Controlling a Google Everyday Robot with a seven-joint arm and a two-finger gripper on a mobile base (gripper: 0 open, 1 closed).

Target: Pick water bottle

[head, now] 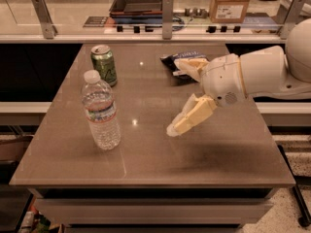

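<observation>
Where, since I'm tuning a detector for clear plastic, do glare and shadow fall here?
Camera view: warm, dim light; two small glints on the table, one beside the water bottle, one near the green can; the bottle's ribs catch pale highlights; a soft shadow lies below the open tool, which hovers picture-right of the bottle.

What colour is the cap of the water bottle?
White, in the camera view. The cap tops the water bottle; the open gripper hangs beside it, not touching.
</observation>
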